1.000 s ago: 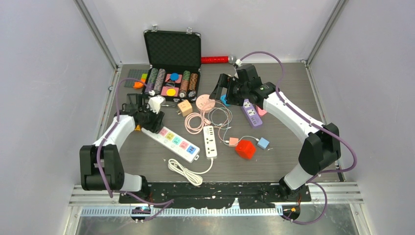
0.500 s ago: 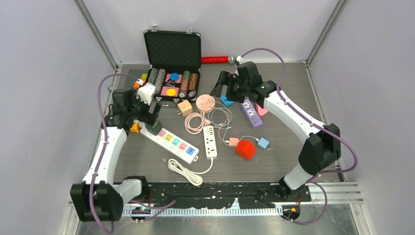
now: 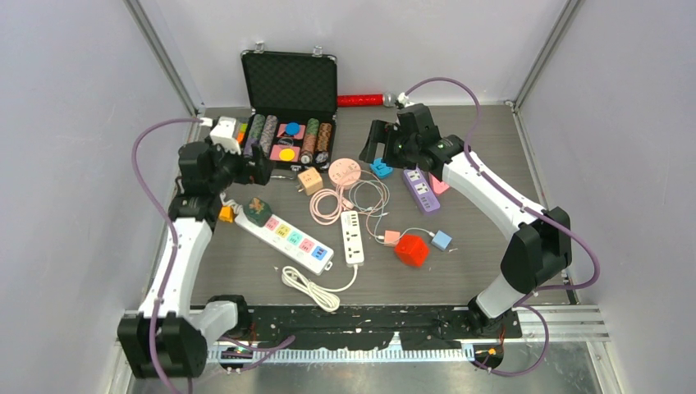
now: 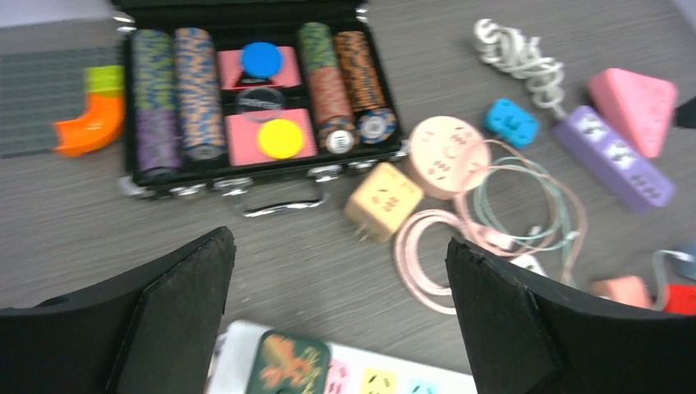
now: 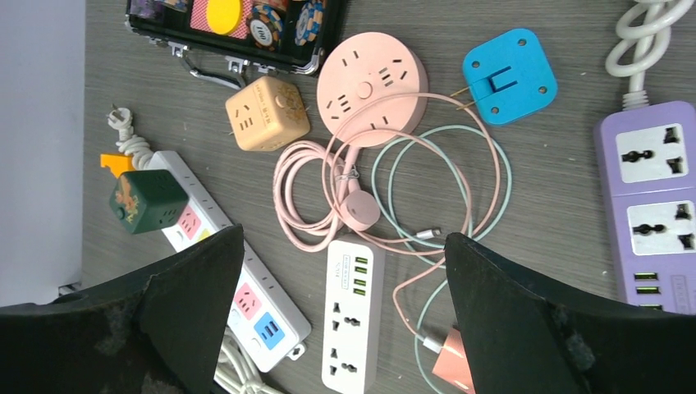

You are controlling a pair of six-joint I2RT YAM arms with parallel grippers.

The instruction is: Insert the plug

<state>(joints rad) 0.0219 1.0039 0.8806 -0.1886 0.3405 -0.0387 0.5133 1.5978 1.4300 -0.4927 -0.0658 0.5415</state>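
My left gripper and right gripper hang spread wide, empty. The green plug sits on the left end of the white strip, near the left edge of the table. The chip case and cables crowd behind; bare tabletop lies front right.

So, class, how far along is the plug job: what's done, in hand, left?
Done, apparently: the green cube adapter sits on the end of the white power strip. In hand: nothing; the left gripper and right gripper are both open, empty. Left: probably plugging in the tan cube adapter, which still lies loose.
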